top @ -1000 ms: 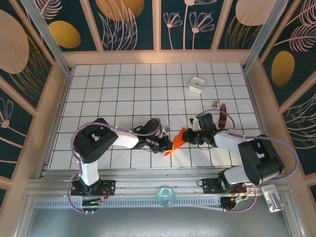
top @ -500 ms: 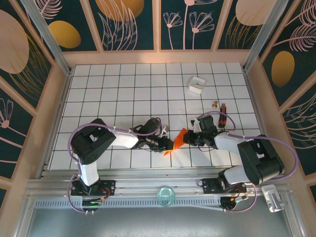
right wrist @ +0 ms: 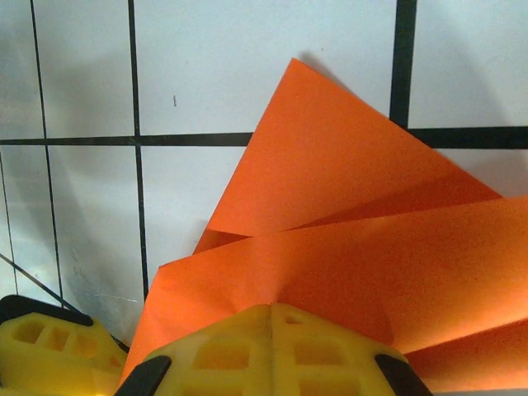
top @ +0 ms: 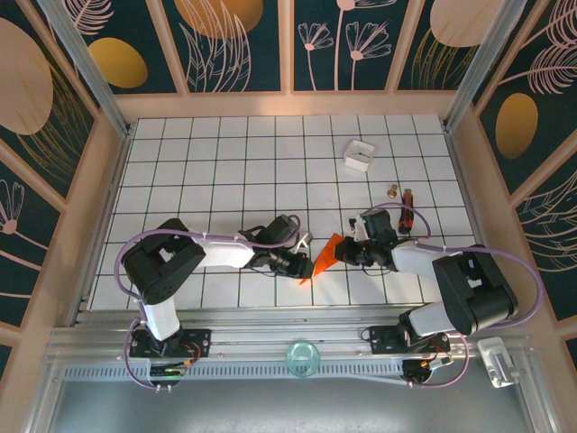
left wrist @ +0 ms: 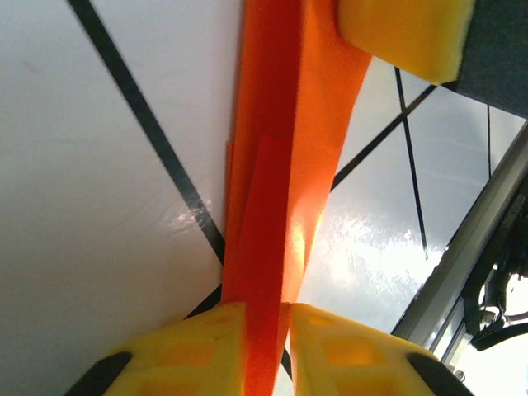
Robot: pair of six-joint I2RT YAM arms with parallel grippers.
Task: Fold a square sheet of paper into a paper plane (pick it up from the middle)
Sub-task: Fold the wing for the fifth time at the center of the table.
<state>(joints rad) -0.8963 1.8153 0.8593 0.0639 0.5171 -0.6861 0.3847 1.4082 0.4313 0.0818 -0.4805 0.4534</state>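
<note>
Folded orange sheet (top: pixel 320 256) held over the counter (top: pixel 225 162), long axis running near-left to far-right: left gripper (top: pixel 304 262) fingers (left wrist: pixel 198 346) pinch its left end, and right gripper (top: pixel 345 253) fingers (right wrist: pixel 272 346) are closed on its right edge.

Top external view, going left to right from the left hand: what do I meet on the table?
left hand → folded orange paper → right hand → small brown piece → red-and-black stick
</note>
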